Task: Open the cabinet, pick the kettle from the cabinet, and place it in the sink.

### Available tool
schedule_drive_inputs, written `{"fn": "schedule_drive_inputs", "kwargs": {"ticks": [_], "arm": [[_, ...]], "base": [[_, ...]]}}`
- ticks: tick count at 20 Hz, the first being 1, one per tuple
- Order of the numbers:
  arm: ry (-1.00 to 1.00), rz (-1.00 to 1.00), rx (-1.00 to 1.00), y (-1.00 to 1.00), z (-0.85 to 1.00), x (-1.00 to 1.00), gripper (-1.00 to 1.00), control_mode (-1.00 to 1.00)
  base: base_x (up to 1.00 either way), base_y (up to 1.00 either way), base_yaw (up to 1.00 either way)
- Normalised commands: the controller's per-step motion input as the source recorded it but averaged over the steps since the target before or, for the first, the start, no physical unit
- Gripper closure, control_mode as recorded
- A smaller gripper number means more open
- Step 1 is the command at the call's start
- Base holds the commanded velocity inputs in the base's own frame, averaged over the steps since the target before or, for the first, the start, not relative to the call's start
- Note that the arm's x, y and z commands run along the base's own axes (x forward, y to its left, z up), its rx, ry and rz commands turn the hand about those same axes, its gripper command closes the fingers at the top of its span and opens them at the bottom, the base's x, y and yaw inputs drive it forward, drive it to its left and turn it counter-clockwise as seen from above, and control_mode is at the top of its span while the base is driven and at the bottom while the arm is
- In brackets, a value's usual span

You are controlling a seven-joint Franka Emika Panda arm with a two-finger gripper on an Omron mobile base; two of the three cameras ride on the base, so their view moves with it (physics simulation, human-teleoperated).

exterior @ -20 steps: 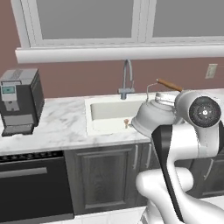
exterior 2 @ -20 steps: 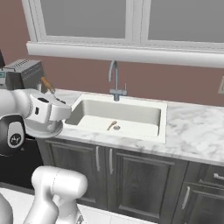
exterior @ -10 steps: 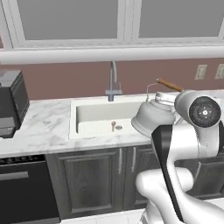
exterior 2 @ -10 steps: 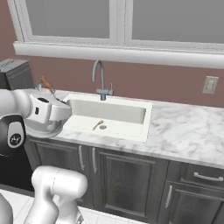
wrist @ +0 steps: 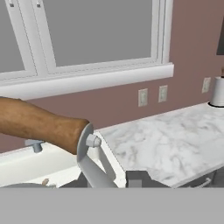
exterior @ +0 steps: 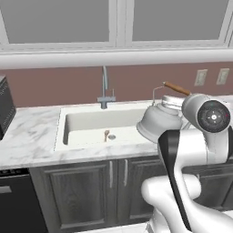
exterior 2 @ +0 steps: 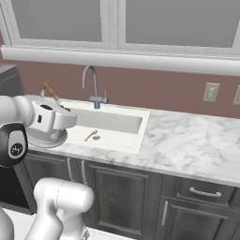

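Observation:
The white-silver kettle [exterior: 156,121] hangs in the air at the counter's front edge, by the right end of the sink [exterior: 86,119]. Its brown wooden handle bar [exterior: 175,88] slants up above it. My gripper [exterior: 180,103] is shut on the kettle near its handle, mostly hidden behind my wrist. From the right side, the kettle [exterior 2: 43,136] sits under my hand [exterior 2: 60,112], left of the off-white sink [exterior 2: 117,123] and its gooseneck faucet [exterior 2: 92,84]. The hand view has the handle bar [wrist: 39,124] and its wire [wrist: 89,154] up close. The tall cabinet is out of view.
A small brown utensil [exterior: 106,134] lies by the sink drain. A dark appliance [exterior: 4,109] stands at the far left. Marble counter [exterior 2: 187,140] stretches right of the sink, with wall outlets [exterior 2: 211,92] above. Dark lower doors [exterior: 109,182] run beneath, and a white object [wrist: 217,92] stands far along the counter.
The whole scene has slid left in both base views, so the base has driven right along the counter. The kettle stays held in the same spot beside my arm.

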Motion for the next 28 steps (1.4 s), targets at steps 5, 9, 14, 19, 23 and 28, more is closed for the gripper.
{"fn": "schedule_drive_inputs", "kwargs": {"ticks": [5,9,14,19,23,28], "arm": [[0.0,0.0,0.0,0.0,0.0,0.0,1.0,1.0],[0.0,0.0,0.0,0.0,0.0,0.0,1.0,1.0],[0.0,0.0,0.0,0.0,0.0,0.0,1.0,1.0],[0.0,0.0,0.0,0.0,0.0,0.0,1.0,1.0],[0.0,0.0,0.0,0.0,0.0,0.0,1.0,1.0],[0.0,0.0,0.0,0.0,0.0,0.0,1.0,1.0]], "base": [[0.47,-0.36,0.0],[0.5,-0.3,0.0],[0.51,-0.28,0.0],[0.49,-0.26,0.0],[0.49,-0.26,0.0],[0.49,-0.26,0.0]]}}
